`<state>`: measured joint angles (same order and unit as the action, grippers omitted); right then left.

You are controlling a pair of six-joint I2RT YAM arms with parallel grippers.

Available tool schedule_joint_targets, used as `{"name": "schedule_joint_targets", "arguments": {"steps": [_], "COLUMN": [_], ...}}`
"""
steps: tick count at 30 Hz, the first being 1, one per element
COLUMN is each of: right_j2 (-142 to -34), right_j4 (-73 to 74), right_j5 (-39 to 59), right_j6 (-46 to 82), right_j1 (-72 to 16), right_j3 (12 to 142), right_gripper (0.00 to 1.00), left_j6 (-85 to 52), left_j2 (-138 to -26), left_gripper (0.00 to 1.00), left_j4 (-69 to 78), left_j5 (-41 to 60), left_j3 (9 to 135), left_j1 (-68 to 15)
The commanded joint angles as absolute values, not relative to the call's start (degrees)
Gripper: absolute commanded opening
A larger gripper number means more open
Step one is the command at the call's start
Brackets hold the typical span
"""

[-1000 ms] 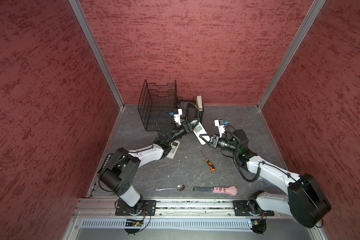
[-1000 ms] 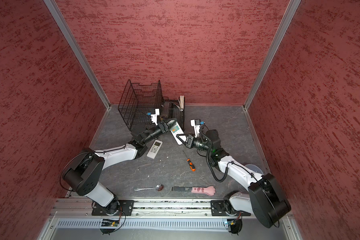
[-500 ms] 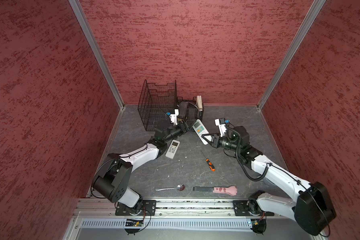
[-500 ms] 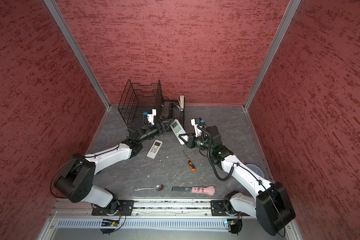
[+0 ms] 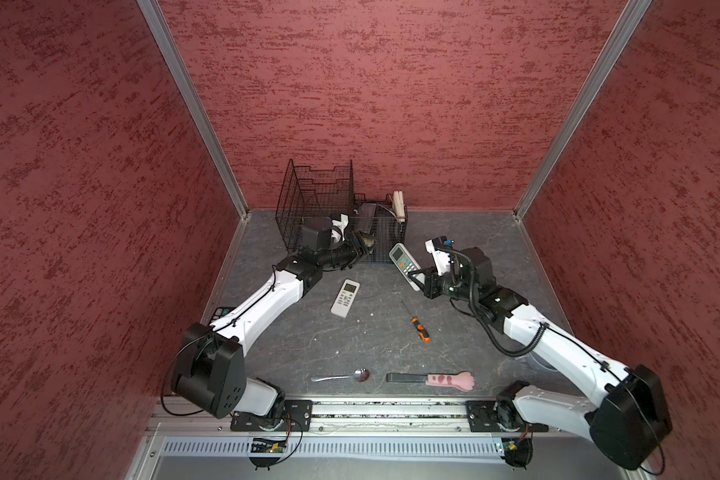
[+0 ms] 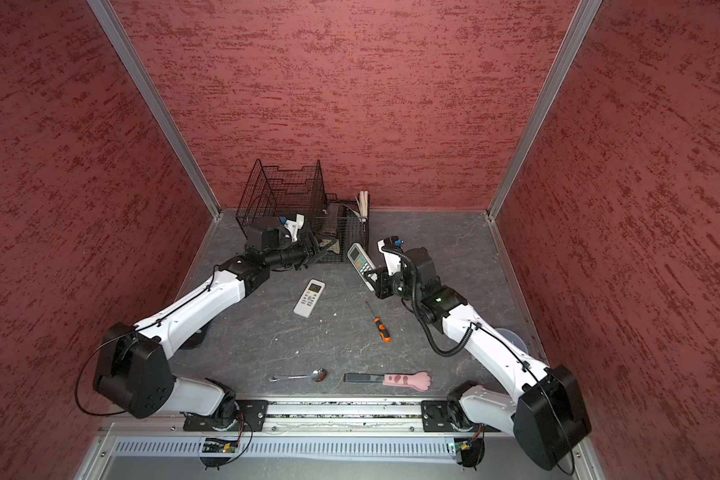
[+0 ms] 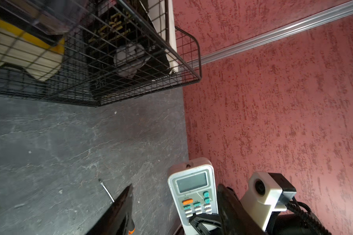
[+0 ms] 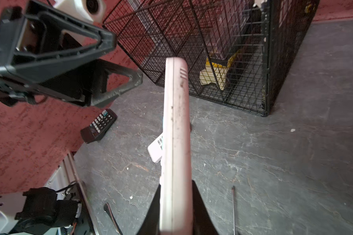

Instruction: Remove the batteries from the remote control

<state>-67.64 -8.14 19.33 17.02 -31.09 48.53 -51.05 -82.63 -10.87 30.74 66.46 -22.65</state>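
Beside wire basket (image 5: 387, 246), right gripper (image 5: 417, 276) grasping remote (image 5: 402, 258), display end toward back wall (image 5: 391, 104), left gripper (image 5: 364, 245) released.

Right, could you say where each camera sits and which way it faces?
Top views: above the front rail, looking down toward the back wall; left arm and right arm show whole.
Left wrist: on the left arm, facing the held remote, framed by the open left hand.
Right wrist: along the held remote in the right hand, toward the wire basket.
Wrist views share remote and basket.
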Motion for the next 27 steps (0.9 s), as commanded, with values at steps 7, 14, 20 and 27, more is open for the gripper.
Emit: {"name": "schedule_joint_targets", "arguments": {"steps": [7,14,20,27], "right_j2": [-68.5,-72.6,-74.0,-75.8], "right_j4": [-16.0,-20.5,-20.0,-19.6], "right_j5": [4.1,-6.6,-9.6,-12.1], "right_j6": [2.8,-2.4,-2.9,-3.9], "right_j1": [-40.9,-48.3,-50.8,-52.2], "right_j3": [55.0,58.4,59.0,60.6], "right_gripper": [0.00,0.00,0.00,0.00], "left_j6": [-44.7,-44.3,-44.4,-43.6], "left_j2": [-89.5,-95.3,-97.5,-100.5], "left_gripper": [0.64,0.64,0.63,0.56], "left_j4": [-47.7,-58.8,-62.4,-65.6], "left_j5": [32.5,33.5,32.7,30.5], "left_j3": [84.9,94.1,95.3,96.8], "left_j1": [-22.1,-23.5,-26.0,-28.3]}}
